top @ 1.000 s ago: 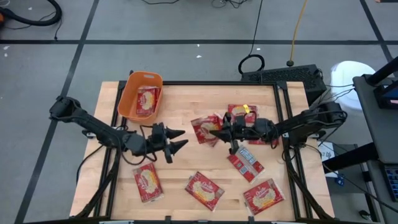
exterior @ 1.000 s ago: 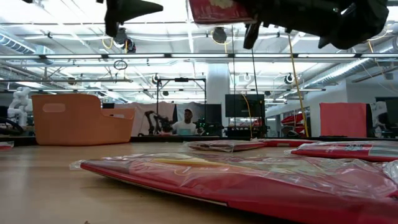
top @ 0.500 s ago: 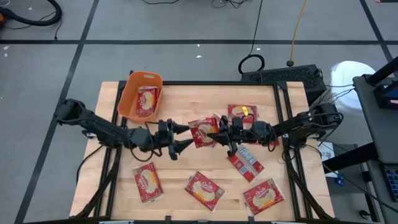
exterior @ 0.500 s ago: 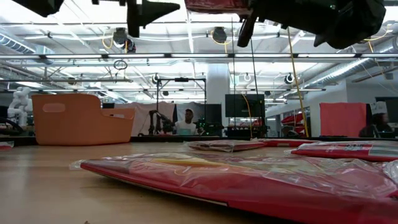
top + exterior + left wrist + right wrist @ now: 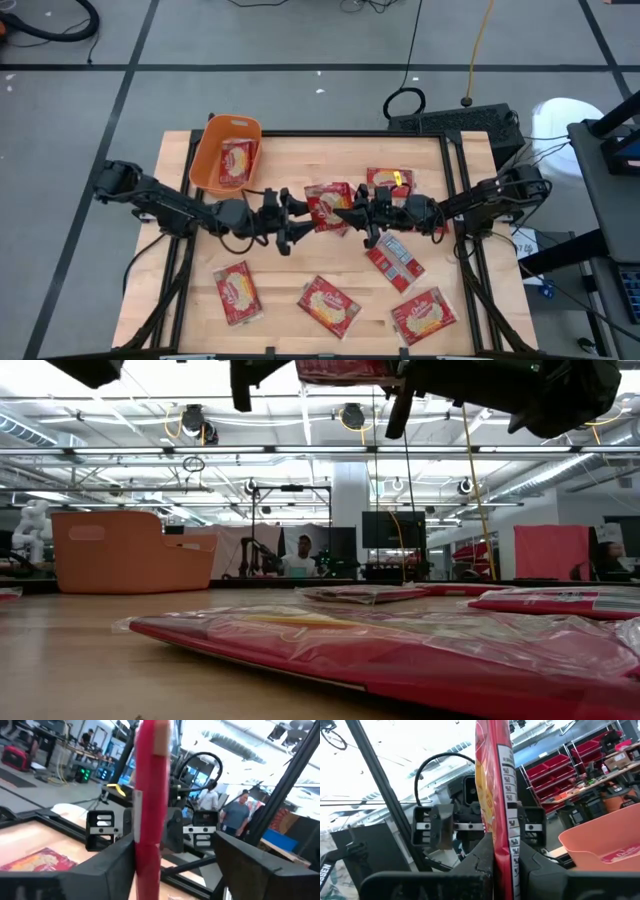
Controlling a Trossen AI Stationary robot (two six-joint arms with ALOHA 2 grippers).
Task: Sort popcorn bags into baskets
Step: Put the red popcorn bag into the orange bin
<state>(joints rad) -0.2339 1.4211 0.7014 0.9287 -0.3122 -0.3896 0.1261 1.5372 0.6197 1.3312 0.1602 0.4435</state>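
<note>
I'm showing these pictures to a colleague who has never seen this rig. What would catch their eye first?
Mid-table, the two dark arms meet around one red popcorn bag held in the air: the right gripper is shut on it, and the left gripper stands open around its other edge. At the table's far left corner, the small orange plastic basket holds a packet, and more red packets lie flat along the near edge.

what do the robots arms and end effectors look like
Both arms are matte black, built of slim jointed segments with black cables looped alongside. The left end effector and right end effector each end in two dark, tapered, pointed fingers. The white letters "SSEN" are readable on one black part.
</note>
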